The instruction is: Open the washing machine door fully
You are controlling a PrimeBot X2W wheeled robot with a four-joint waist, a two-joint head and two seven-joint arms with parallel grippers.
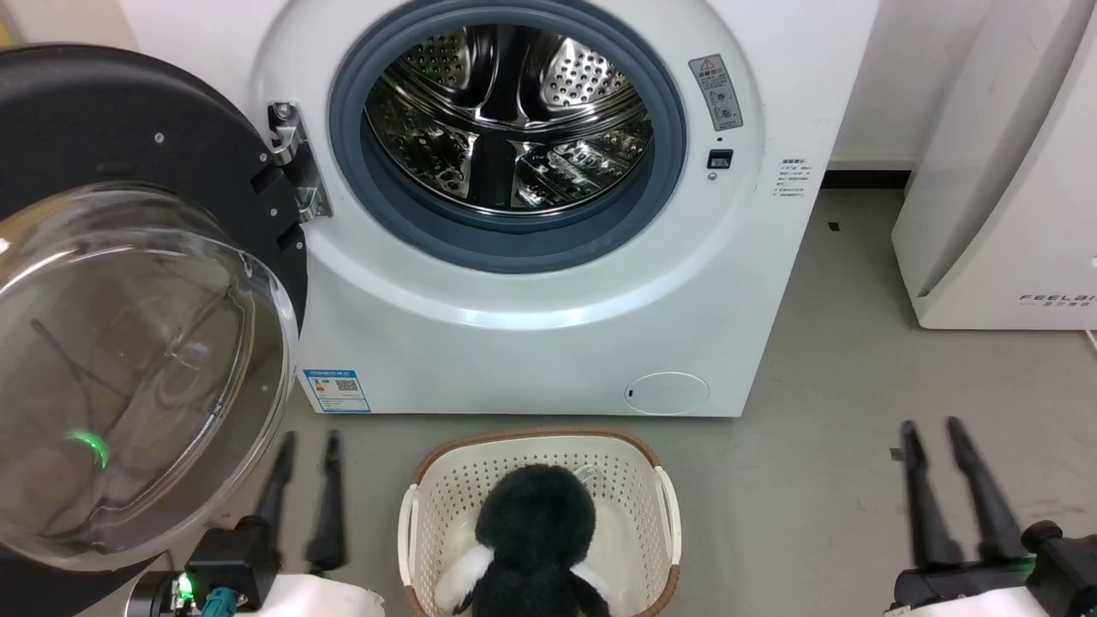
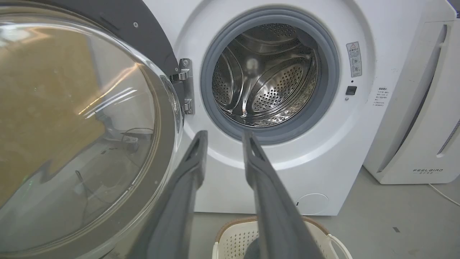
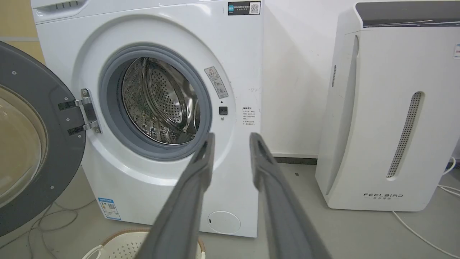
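Left gripper [image 1: 308, 444]: fingers apart, holding nothing, just beside the lower edge of the door [image 1: 128, 111].
Right gripper [image 1: 932, 428]: fingers apart, empty, above the floor [image 1: 814, 446], well apart from the door.
Door: stands wide open at the left, on its hinge [image 1: 296, 158].
Washing machine [image 1: 531, 343]: drum [image 1: 506, 111] uncovered.
Basket [image 1: 531, 435]: before the machine, plush toy [image 1: 536, 531] inside.

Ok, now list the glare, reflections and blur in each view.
Head view: a green glint and pale reflections sit on the glass of the washing machine door; the drum sparkles; left gripper looks blurred. Left wrist view: brownish reflections and light streaks cover the door glass. Right wrist view: the right gripper is soft near the lens.
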